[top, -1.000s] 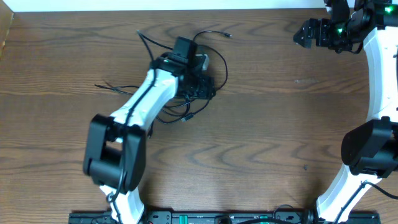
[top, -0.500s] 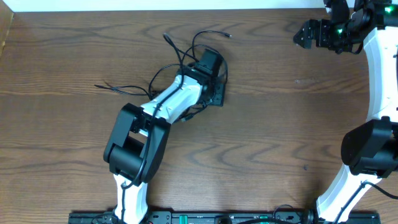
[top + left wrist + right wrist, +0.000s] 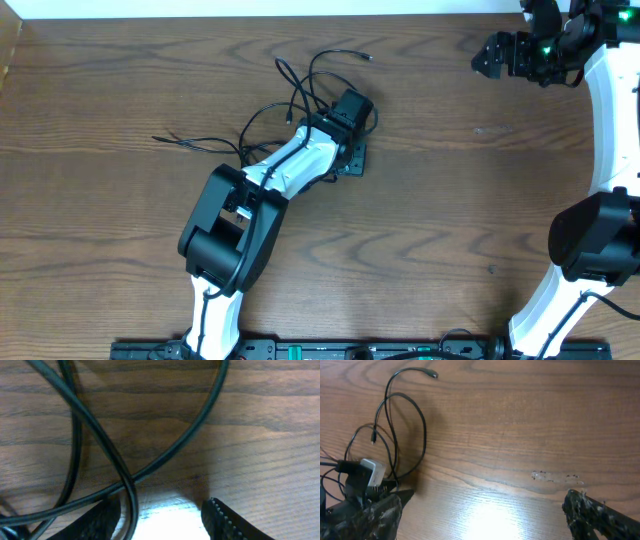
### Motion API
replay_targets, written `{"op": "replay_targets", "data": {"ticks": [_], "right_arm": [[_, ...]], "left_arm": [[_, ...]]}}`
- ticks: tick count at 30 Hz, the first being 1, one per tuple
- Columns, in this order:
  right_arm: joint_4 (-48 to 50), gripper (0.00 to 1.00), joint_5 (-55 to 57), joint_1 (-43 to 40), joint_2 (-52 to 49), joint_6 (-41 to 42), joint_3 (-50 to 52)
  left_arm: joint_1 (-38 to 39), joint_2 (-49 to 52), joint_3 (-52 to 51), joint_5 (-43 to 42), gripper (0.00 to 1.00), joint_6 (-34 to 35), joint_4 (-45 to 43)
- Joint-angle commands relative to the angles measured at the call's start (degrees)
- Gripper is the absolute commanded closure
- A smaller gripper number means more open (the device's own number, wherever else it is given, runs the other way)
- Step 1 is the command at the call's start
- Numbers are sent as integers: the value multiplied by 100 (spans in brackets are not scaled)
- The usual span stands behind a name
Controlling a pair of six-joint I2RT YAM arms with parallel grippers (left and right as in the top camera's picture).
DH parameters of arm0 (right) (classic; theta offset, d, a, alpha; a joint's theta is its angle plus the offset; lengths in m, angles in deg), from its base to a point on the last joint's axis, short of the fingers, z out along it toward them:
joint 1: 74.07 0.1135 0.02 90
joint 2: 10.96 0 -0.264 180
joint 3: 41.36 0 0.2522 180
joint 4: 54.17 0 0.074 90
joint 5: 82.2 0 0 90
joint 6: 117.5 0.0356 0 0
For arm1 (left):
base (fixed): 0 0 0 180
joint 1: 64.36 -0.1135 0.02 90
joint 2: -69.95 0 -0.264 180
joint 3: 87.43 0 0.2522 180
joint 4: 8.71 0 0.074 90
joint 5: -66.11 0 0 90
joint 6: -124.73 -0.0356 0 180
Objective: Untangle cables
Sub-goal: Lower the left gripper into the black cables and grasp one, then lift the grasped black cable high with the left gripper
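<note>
Several thin black cables point(image 3: 340, 52) lie tangled at the table's upper middle, with one strand trailing left point(image 3: 190, 140). No white cord shows. My left gripper point(image 3: 352, 140) is down in the tangle's right side. In the left wrist view its fingers point(image 3: 165, 517) are open just above the wood, and crossing black cables point(image 3: 100, 435) run ahead of them, one passing between the fingers by the left one. My right gripper point(image 3: 487, 56) is open and empty at the far right back; its wrist view point(image 3: 480, 515) shows the cable loops point(image 3: 422, 425) at the left.
The left arm's white link point(image 3: 285, 160) lies across the lower part of the tangle. The table's back edge and a white wall point(image 3: 300, 8) are just beyond the cables. The left arm's wrist point(image 3: 370, 472) shows in the right wrist view.
My left gripper has come down into the tangle. The right arm has not moved.
</note>
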Motion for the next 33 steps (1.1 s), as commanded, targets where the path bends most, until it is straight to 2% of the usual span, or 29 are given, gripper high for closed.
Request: {"op": "replay_targets", "data": {"ticks": [1,2,3,4,6,7,12,16,25,33], "right_arm": [[-20,1,-15,85,-55,-92,48],[-20,1,-15,85,-52,-94,48],[-20,1,-15,85,-55,-92,48],[-20,1,-15,85,-52,-94,48],[-20,1,-15,85,-55,-92,48],[-20,1,-15,87,-52,-94,48],[-20,1,-17,85,-55,-92,48],[-20,1,-22,87,-52,-92,48],[-20,1,-129,181,-52,-92,48],[44,1,-208,601,-55,-92,48]], "left_arm": [[44,192,9,28,46,190,33],[44,192,9,28,48,195,31],[48,192,9,28,55,227,28],[48,192,9,28,65,251,31],[48,192,11,4,91,249,33],[48,188,20,-26,92,249,35],[9,-33,140,-103,93,229,146],[-81,-664,260,-144,93,136,343],[-400,-2966,267,-273,93,-31,387],[-780,-4675,267,-273,92,-28,-271]]}}
